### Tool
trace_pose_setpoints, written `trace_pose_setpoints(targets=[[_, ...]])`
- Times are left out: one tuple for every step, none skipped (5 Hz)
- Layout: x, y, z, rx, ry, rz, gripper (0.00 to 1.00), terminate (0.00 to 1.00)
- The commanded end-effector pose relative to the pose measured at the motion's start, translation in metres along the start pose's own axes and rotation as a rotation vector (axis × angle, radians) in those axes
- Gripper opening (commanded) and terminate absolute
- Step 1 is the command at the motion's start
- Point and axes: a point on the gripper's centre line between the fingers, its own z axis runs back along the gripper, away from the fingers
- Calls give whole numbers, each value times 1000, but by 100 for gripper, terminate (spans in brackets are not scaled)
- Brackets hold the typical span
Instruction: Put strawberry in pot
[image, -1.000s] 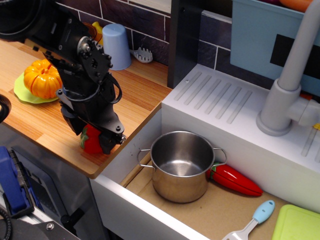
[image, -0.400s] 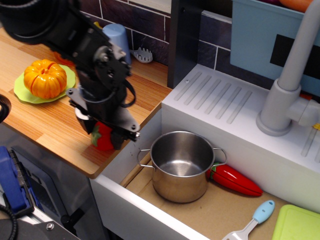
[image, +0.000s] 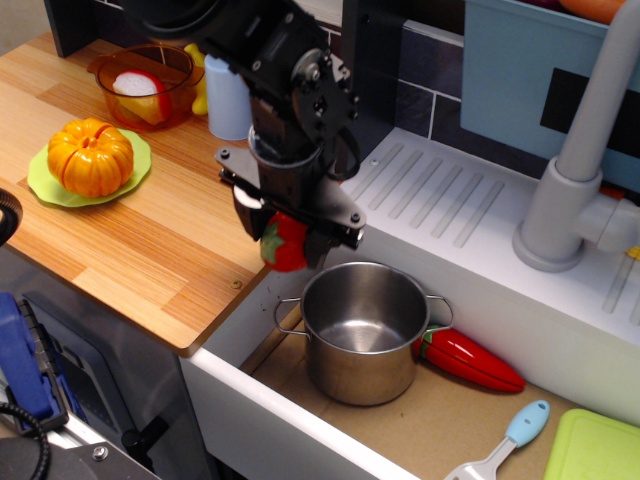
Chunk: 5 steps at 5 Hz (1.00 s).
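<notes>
My gripper (image: 288, 243) is shut on the red strawberry (image: 284, 244) with its green cap, and holds it in the air above the counter edge. The strawberry hangs just left of and above the rim of the steel pot (image: 361, 330). The pot stands empty in the sink basin (image: 450, 425), upright, with its two wire handles to the sides.
A red pepper (image: 472, 360) lies right of the pot. A blue-handled spatula (image: 505, 440) and a green board (image: 595, 450) lie further right. A pumpkin on a green plate (image: 90, 157), an orange bowl (image: 145, 82), a blue cup (image: 226, 98) stand on the wooden counter. A grey faucet (image: 580, 170) rises at right.
My gripper has lifted the strawberry off the counter and carried it up and to the right, from the counter's front edge to just beside the pot's left rim.
</notes>
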Motion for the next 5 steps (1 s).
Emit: trace_pose_setpoints(targets=[[17,-35,1,-1,-65,31,0,0],[15,-48,2,-56,-59,61,0,0],[7,-56,1,-52,-105,81,100,0],[7,-56,1,-52,-105,81,100,0],[7,-56,1,-52,-105,81,100,100]])
